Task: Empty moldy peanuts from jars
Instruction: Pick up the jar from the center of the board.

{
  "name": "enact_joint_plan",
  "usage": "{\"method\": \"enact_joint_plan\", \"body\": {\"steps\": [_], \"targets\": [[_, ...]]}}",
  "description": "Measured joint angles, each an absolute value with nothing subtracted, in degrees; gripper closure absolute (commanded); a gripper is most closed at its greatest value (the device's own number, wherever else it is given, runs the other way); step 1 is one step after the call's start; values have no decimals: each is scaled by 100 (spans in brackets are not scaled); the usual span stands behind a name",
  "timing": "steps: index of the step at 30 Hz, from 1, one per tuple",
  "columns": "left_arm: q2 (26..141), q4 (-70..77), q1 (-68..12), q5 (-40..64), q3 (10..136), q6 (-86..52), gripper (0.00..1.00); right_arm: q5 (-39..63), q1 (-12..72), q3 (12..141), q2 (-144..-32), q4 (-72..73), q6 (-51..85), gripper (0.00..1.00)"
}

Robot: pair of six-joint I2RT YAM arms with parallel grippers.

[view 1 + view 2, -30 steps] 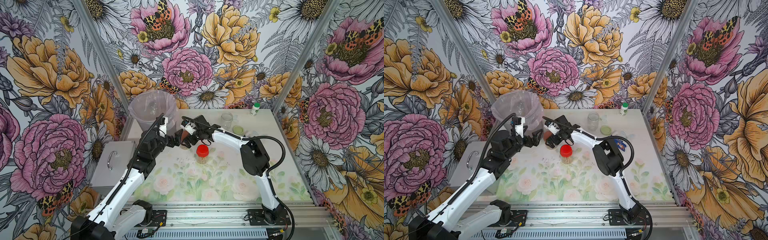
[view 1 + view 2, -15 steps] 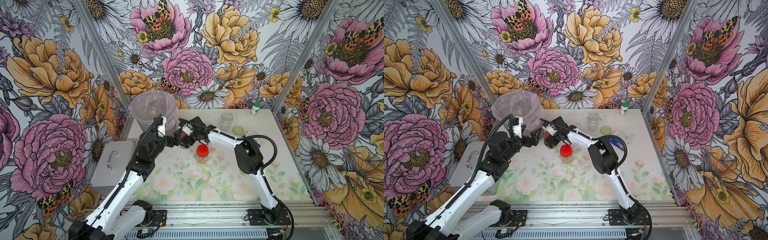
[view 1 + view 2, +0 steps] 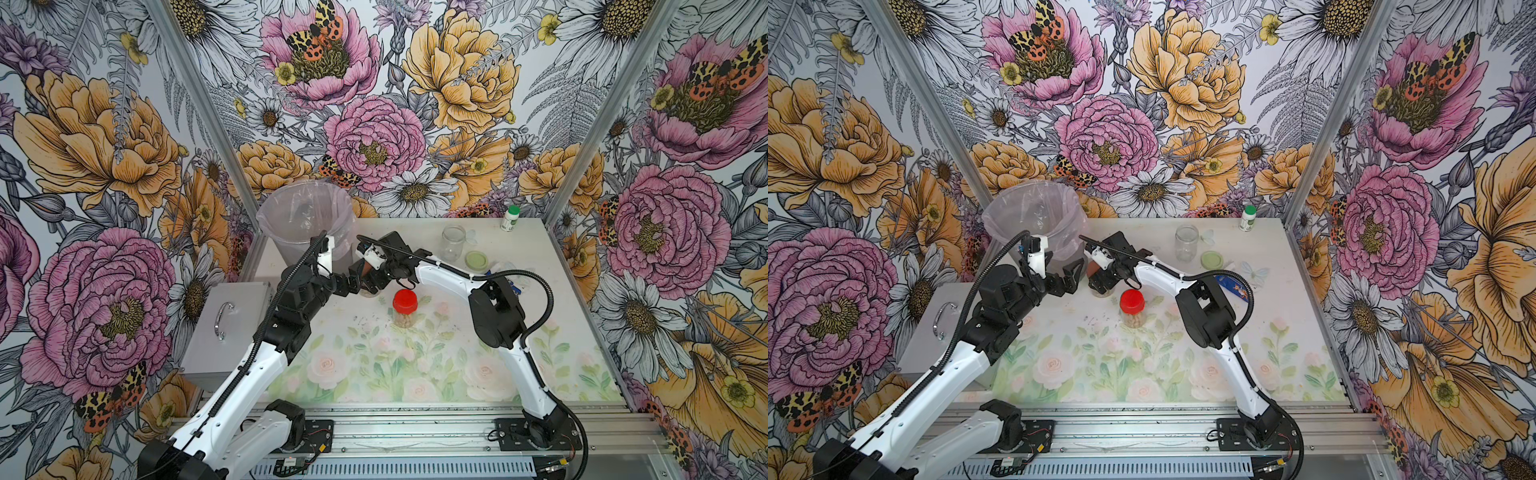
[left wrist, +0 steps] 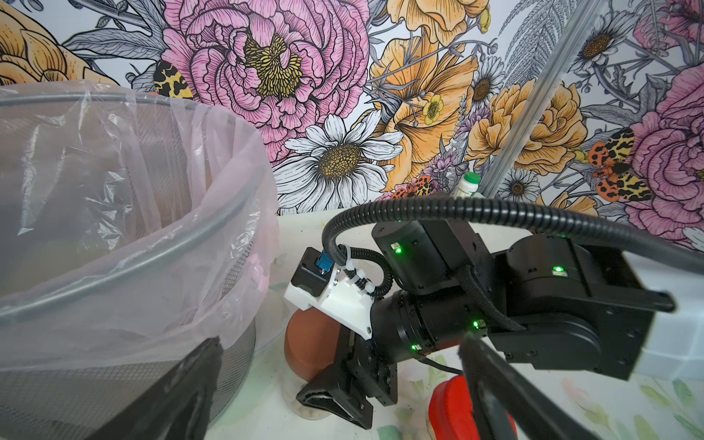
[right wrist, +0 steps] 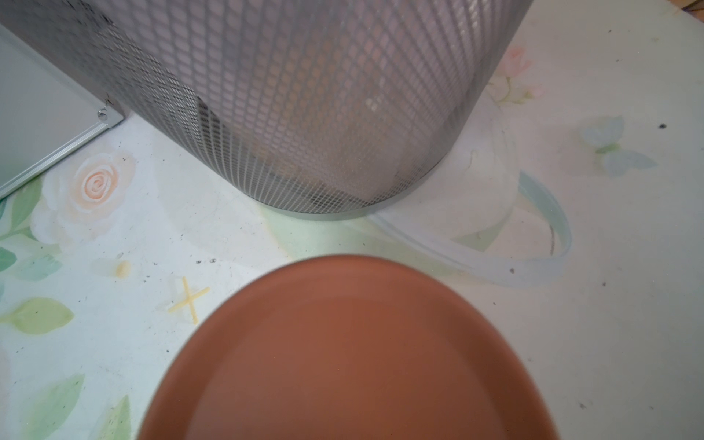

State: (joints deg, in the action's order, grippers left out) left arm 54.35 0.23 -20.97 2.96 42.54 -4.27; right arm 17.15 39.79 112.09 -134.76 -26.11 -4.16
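Straddling the brown lid (image 4: 308, 343) from above, the right pincer (image 3: 1102, 283) points down at the counter (image 3: 415, 374), its jaws partly apart with the lid between them. The near finger (image 4: 343, 404) hangs just beside the rim, but whether the pads actually press on the lid cannot be told. Under the lid the brown-lidded jar (image 3: 1100, 293) stands upright on the counter — long axis vertical, lid up.

Just to that jar's left, the left pincer (image 3: 1071, 277) hovers with its jaws spread wide and nothing between them, aimed sideways toward the jar.

Near the right pincer, toward the front of the counter, the red-lidded jar (image 3: 405, 309) also stands upright, lid on top, with peanuts (image 3: 404, 321) visible through the glass. Behind both pincers rises the mesh bin (image 5: 304, 114), mouth up, lined with a thin plastic liner (image 4: 152, 190). Farther back and to the right, an open jar (image 3: 453, 243) stands mouth up and looks empty, its light green lid (image 3: 476, 260) lying flat just beside it. A white bottle (image 3: 510, 218) with a green cap stands at the back edge — well apart from the jars. A grey metal box (image 3: 226, 328) with a handle sits off the counter's left side.
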Motion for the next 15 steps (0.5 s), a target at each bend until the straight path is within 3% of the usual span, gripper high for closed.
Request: {"method": "enact_joint_plan", "body": {"steps": [15], "targets": [[5544, -56, -2303, 298, 4335, -445, 1, 1715, 3769, 10353, -12774, -2635, -305, 55]]}}
